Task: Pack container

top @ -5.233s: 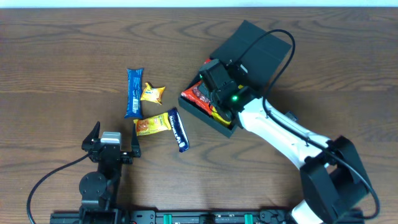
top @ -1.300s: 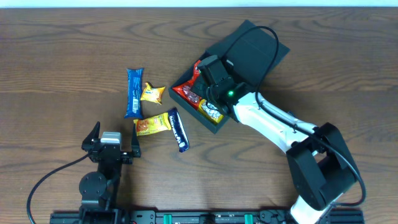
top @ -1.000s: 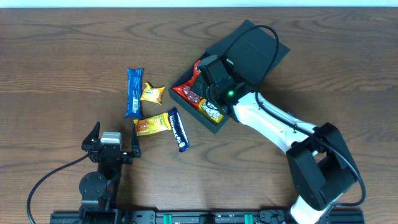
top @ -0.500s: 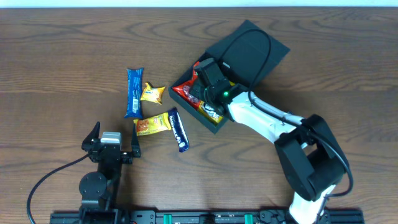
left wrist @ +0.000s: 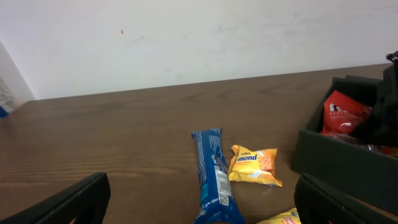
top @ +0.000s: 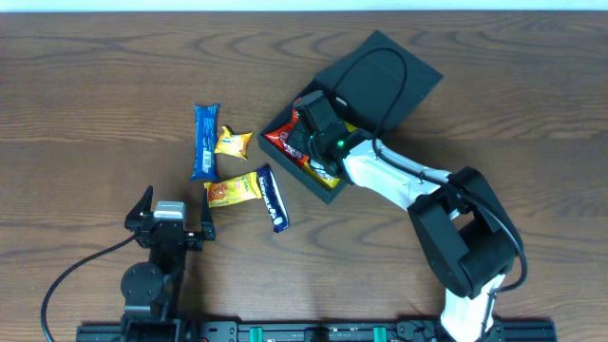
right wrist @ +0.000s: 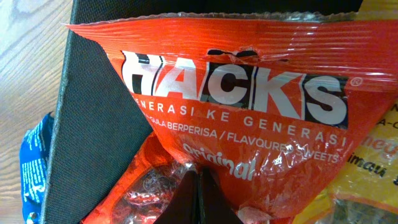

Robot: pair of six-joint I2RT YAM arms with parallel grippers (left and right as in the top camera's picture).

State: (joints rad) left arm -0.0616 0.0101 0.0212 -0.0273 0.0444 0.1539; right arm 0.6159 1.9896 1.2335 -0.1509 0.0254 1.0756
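Right gripper (right wrist: 199,179), fingers together, is pointing into a red sweets bag (right wrist: 249,112) inside the dark box (top: 380,81); left gripper (top: 173,217) is sitting wide open.

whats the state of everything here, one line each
container: open, lid folded back
red packet: in container, crinkled
right gripper: shut, tips at red packet
left gripper: open, empty
long blue bar: flat on table
small yellow packet: flat on table
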